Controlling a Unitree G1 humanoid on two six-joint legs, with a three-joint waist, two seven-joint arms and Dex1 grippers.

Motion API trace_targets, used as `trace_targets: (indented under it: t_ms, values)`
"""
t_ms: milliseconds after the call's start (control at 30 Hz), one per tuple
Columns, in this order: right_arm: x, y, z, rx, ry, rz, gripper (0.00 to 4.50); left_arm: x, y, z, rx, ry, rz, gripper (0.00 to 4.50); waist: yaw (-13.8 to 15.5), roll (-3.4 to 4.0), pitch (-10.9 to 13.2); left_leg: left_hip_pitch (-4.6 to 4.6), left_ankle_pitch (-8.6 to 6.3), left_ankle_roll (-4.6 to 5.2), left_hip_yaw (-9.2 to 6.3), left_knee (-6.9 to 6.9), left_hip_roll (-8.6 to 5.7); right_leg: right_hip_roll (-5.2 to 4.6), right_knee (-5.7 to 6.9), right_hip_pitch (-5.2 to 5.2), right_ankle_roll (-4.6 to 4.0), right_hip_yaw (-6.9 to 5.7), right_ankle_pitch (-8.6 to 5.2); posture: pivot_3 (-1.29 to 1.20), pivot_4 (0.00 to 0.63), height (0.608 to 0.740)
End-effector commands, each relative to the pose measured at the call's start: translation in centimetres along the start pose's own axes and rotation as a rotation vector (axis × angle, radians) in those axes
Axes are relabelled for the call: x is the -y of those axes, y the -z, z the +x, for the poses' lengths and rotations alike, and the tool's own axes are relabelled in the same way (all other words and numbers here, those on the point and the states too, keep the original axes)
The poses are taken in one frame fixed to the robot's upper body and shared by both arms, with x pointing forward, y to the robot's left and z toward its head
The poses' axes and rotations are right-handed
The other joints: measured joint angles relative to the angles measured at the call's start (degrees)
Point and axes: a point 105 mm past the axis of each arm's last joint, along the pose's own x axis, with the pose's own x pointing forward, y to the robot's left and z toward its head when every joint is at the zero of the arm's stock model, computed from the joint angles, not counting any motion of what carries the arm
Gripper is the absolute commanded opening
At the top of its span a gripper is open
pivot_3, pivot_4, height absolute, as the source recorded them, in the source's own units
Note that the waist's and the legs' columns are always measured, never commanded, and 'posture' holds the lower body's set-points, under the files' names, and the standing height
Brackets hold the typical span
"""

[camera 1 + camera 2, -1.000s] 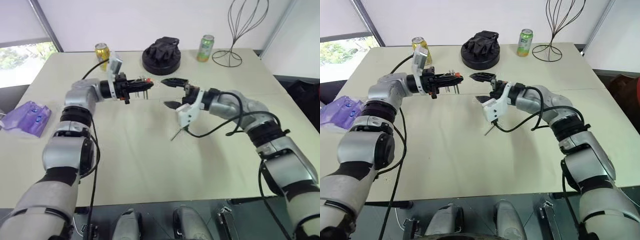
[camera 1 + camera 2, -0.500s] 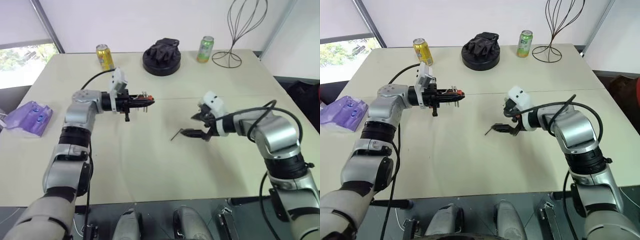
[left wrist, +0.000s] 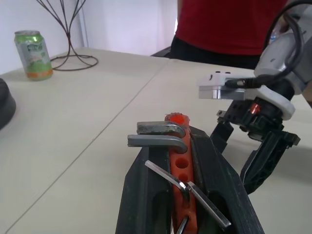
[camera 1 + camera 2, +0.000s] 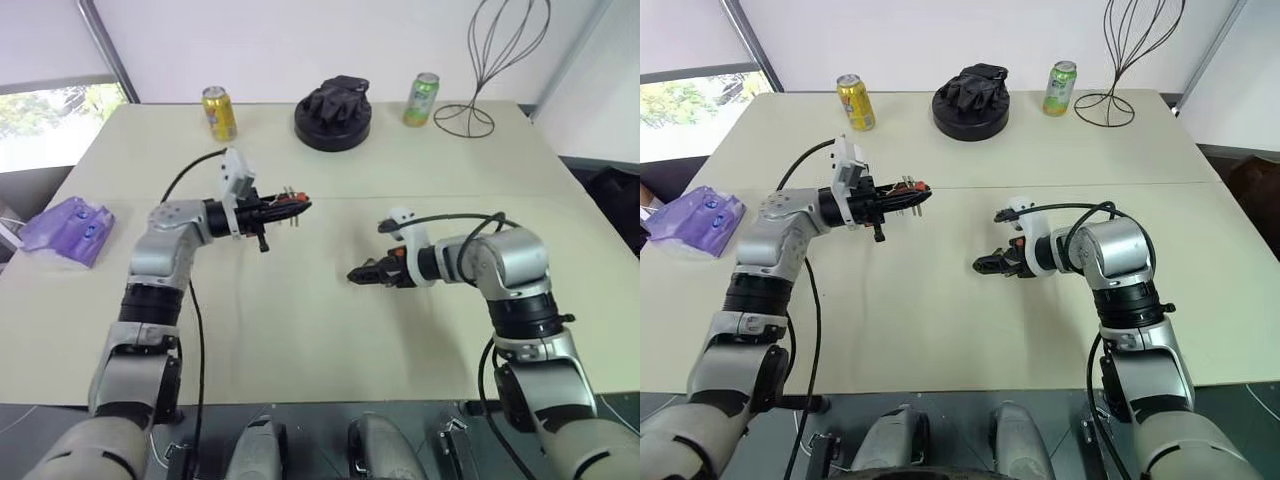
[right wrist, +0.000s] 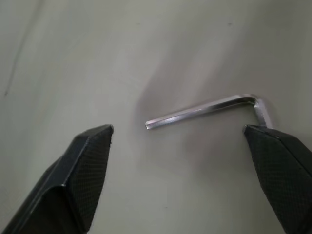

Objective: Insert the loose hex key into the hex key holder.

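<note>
- On the table, near the middle, lies the loose hex key, flat between the wide open fingers of the right gripper.
- It looks thin, light, hard and slippery, so I would pinch the long straight part.
- Farther back, the left gripper squeezes the red hex key holder up in the air.

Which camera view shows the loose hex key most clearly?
The right wrist view: the loose hex key lies flat on the table between the open fingers of the right claw, its bend plain. In the head views it is hidden by the claw tips. The left wrist view shows the holder.
</note>
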Motion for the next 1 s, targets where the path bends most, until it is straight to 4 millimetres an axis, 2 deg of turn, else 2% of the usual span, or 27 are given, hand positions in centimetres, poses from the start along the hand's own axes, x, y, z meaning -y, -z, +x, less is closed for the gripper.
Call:
trace_targets:
  t_ms: [33, 200, 300, 467, 567, 600, 700, 800, 833, 933, 1000]
  values:
    - [0.4, 0.1, 1.0, 0.000, 0.027, 0.011, 4.44, -0.2, -1.4, -0.6, 0.035, -0.035, 0.036, 0.00, -0.2, -0.06, 0.0, 0.01, 0.00, 0.00, 0.00, 0.00, 0.01, 0.01, 0.00, 0.01, 0.00, 0.00, 0.00, 0.00, 0.150, 0.740]
    - [0.4, -1.1, 3.2, 0.018, 0.054, 0.011, 4.44, -0.7, -0.9, -0.9, 0.026, -0.082, 0.042, 0.00, -0.6, -0.17, -0.1, 0.14, 0.00, 0.01, 0.02, 0.00, 0.03, 0.05, -0.03, 0.05, 0.00, 0.05, 0.00, 0.00, 0.150, 0.740]
    - [0.1, -1.8, 4.7, 0.012, 0.086, -0.048, 4.44, -0.8, -0.9, -0.9, 0.030, -0.088, 0.040, 0.00, -0.7, -0.18, -0.1, 0.17, 0.00, 0.01, 0.01, 0.00, 0.06, 0.09, -0.01, 0.05, 0.00, 0.08, 0.00, 0.00, 0.150, 0.740]
    - [2.6, 0.0, 7.3, -0.091, 0.284, -0.230, 4.44, -0.9, -0.9, -0.9, 0.043, -0.106, 0.031, 0.00, -1.5, -0.41, -0.3, 0.22, 0.00, 0.00, 0.00, 0.01, 0.07, 0.09, 0.00, 0.10, 0.00, 0.08, 0.00, 0.00, 0.150, 0.740]
    - [2.2, 3.6, 9.4, -0.209, 0.250, -0.298, 3.56, -0.8, -0.6, -0.8, 0.052, -0.115, 0.021, 0.00, -1.6, -0.67, -0.5, 0.44, -0.01, 0.01, -0.02, -0.01, 0.08, 0.09, 0.00, 0.34, -0.01, 0.08, 0.00, 0.00, 0.150, 0.740]
    - [2.2, 4.5, 10.0, -0.227, 0.250, -0.296, 3.06, -0.8, -0.5, -0.7, 0.059, -0.121, 0.016, 0.00, -1.7, -0.73, -0.6, 0.56, -0.01, 0.02, -0.01, -0.03, 0.08, 0.09, -0.02, 0.47, -0.01, 0.08, -0.01, 0.00, 0.150, 0.740]
    - [2.9, 5.0, 11.0, -0.223, 0.289, -0.257, 1.77, -0.6, -0.3, -0.5, 0.069, -0.131, 0.007, 0.00, -1.9, -0.99, -1.0, 1.85, -0.14, 0.22, 0.02, -0.42, 0.16, 0.21, -0.54, 1.76, -0.07, 0.08, -0.07, 0.00, 0.150, 0.740]
    - [3.5, 5.1, 11.4, -0.218, 0.316, -0.198, 0.29, -0.4, -0.1, -0.5, 0.070, -0.133, 0.003, 0.00, -2.2, -1.24, -1.3, 3.14, -0.15, 0.20, 0.03, -1.00, 0.24, 0.31, -0.84, 2.83, -0.48, 0.12, -0.35, 0.00, 0.150, 0.740]
    - [3.5, 5.1, 11.5, -0.217, 0.319, -0.188, 0.05, -0.5, 0.0, -0.6, 0.068, -0.137, 0.002, 0.00, -2.2, -1.25, -1.4, 3.22, -0.15, 0.20, 0.01, -1.00, 0.28, 0.35, -0.82, 2.90, -0.56, 0.12, -0.41, 0.00, 0.150, 0.740]
    - [3.9, 4.4, 11.4, -0.193, 0.332, -0.202, 0.05, -0.6, 0.1, -0.7, 0.064, -0.146, 0.003, 0.00, -2.2, -1.23, -1.7, 3.35, -0.15, 0.20, -0.13, -1.02, 0.35, 0.45, -0.76, 3.04, -0.68, 0.14, -0.47, 0.00, 0.150, 0.740]
    - [4.2, 3.0, 10.9, -0.142, 0.341, -0.237, 0.05, -0.7, 0.0, -0.8, 0.058, -0.144, 0.005, 0.00, -2.1, -1.18, -1.7, 3.44, -0.16, 0.20, -0.14, -1.04, 0.35, 0.45, -0.77, 3.12, -0.72, 0.14, -0.50, 0.00, 0.150, 0.740]
